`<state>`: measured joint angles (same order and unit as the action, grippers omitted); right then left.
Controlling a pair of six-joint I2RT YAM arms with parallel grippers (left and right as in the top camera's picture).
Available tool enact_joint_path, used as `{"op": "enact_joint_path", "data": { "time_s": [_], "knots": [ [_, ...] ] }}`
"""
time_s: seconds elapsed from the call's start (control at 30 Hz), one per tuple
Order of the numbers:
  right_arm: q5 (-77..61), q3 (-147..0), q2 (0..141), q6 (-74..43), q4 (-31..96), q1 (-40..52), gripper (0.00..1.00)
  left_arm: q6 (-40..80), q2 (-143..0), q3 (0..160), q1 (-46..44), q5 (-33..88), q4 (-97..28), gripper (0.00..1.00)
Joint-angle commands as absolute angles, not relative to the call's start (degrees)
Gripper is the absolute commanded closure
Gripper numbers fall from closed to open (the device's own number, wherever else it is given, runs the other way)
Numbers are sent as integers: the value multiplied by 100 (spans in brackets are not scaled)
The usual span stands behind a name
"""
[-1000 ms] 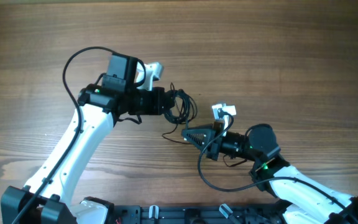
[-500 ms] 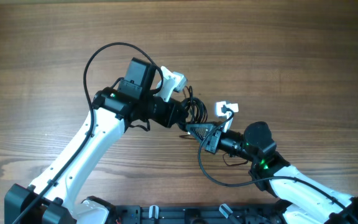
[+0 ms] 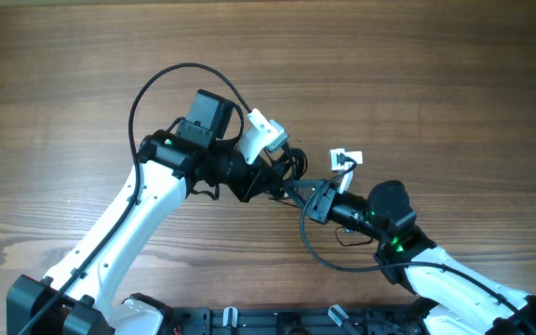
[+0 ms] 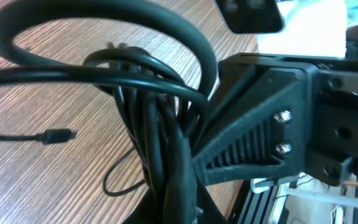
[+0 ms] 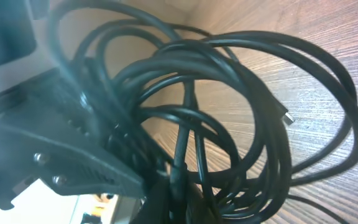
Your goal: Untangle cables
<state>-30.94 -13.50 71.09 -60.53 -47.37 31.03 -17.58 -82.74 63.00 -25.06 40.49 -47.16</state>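
Left end effector [image 3: 270,179] and right end effector [image 3: 298,192] both seemed clamped on the cable bundle [image 3: 289,162], nearly touching — pulling apart could cinch its loops into a knot.

Black cable bundle [image 3: 289,164] sat tangled near middle of wooden table [image 3: 435,74]. Left gripper [image 3: 266,177] reached in from left, its tip at bundle. Right gripper [image 3: 298,190] pointed up-left, its tip at bundle's lower edge. Both tips close together. Jaw positions unclear, merged with dark cable loops.
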Motion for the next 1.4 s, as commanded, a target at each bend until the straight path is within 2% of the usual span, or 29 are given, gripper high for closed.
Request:
{"op": "enact_joint_path", "data": {
  "time_s": [0.0,0.17,0.27,0.4,0.5,0.57,0.63,0.8,0.97,1.17,1.3,1.37],
  "knots": [
    [-1831,-1470,7107,-6366,-4825,2969,94,-2491,-8315,6257,-2825,4939,-5251,96],
    [-1935,-1468,7105,-6814,-4825,2965,95,-2528,-8315,6257,-2788,4532,-5590,96],
    [-1715,-1468,7107,-6965,-4278,2965,95,-2401,-8307,6259,-2587,4574,-5446,96],
    [-1815,-1468,7105,-6960,-3837,2967,95,-2189,-8224,6259,-2025,5771,-4989,96],
    [-2047,-1483,7105,-6117,-4552,2965,94,-2206,-8224,6259,-1651,5697,-4860,96],
    [-1793,-1649,7105,-5771,-4475,2906,93,-2099,-8224,6259,-1372,5417,-4856,96],
    [-1789,-2086,7105,-5474,-4016,2786,95,-1874,-8224,6259,-1052,5275,-4770,96],
    [-1605,-4125,7269,-3739,-2104,2783,95,-1450,-8230,6259,-318,5264,-4064,96],
    [-2014,-4954,7693,-3599,-1535,2873,95,-1111,-8230,6259,-325,5271,-3472,96],
    [-2294,-4965,8350,-3610,-1267,3509,95,-937,-8230,6257,-510,5391,-3411,96],
    [-2296,-4965,8613,-3763,-1463,3645,95,-976,-8230,6257,-722,5465,-3452,96],
    [-2296,-4967,8637,-3789,-1549,3645,95,-1431,-8230,6257,-950,5461,-3677,96]
  ]
}}
